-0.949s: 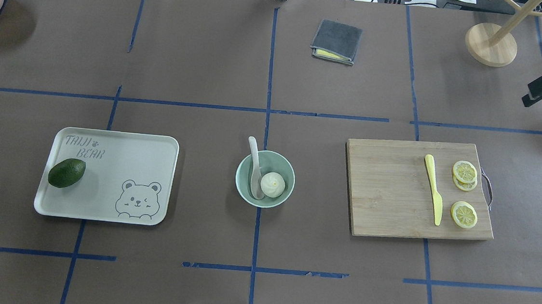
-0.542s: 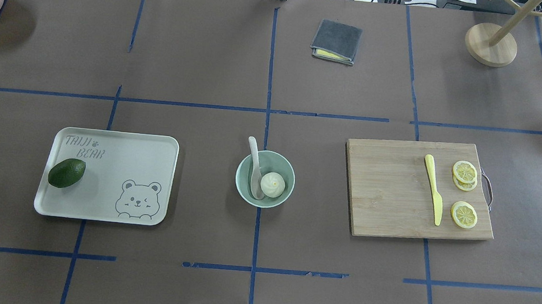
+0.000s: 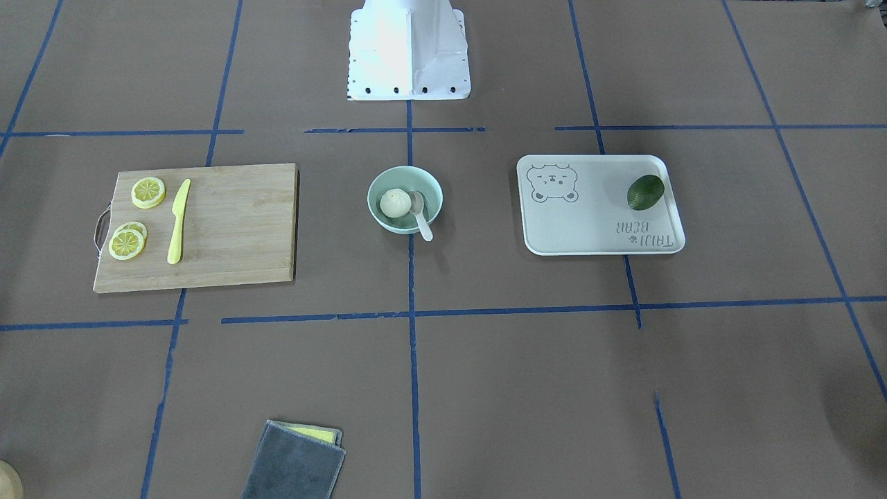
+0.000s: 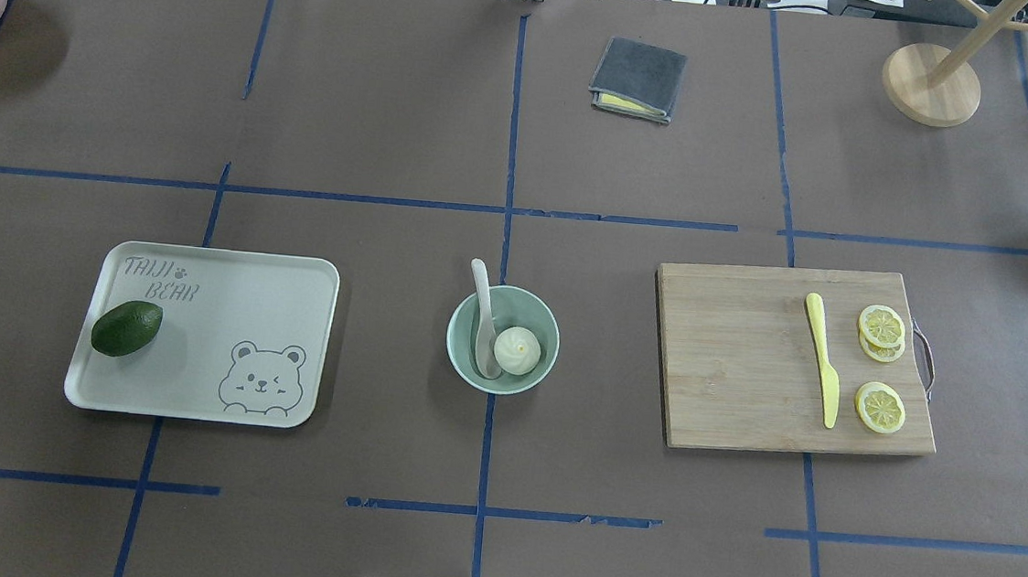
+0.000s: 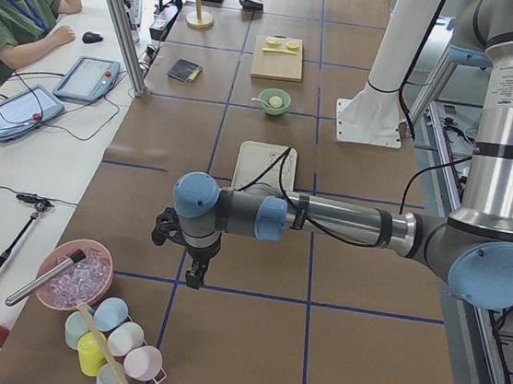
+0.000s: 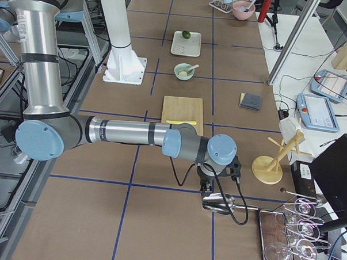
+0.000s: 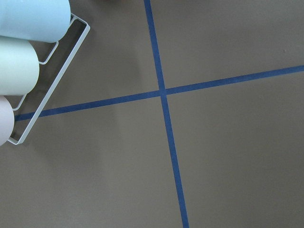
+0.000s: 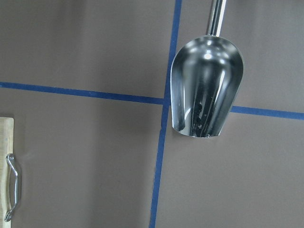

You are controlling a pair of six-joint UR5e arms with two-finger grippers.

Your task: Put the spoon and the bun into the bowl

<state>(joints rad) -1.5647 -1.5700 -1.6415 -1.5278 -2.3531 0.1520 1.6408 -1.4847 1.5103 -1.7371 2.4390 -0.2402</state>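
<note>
1 pleated white bun (image 4: 517, 350) beside spoon (image 4: 482, 318) in bowl (image 4: 536, 312).

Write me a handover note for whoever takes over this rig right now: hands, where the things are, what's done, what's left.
Hands: the left hand hangs over the table's left end and the right hand over its right end, above a metal scoop. Both are far from the bowl. I cannot tell whether either is open or shut.
Things: the bun sits in the bowl. The spoon lies beside it, scoop inside and handle leaning out over the rim.
Done: both are in the bowl.
Left: nothing visible.
</note>
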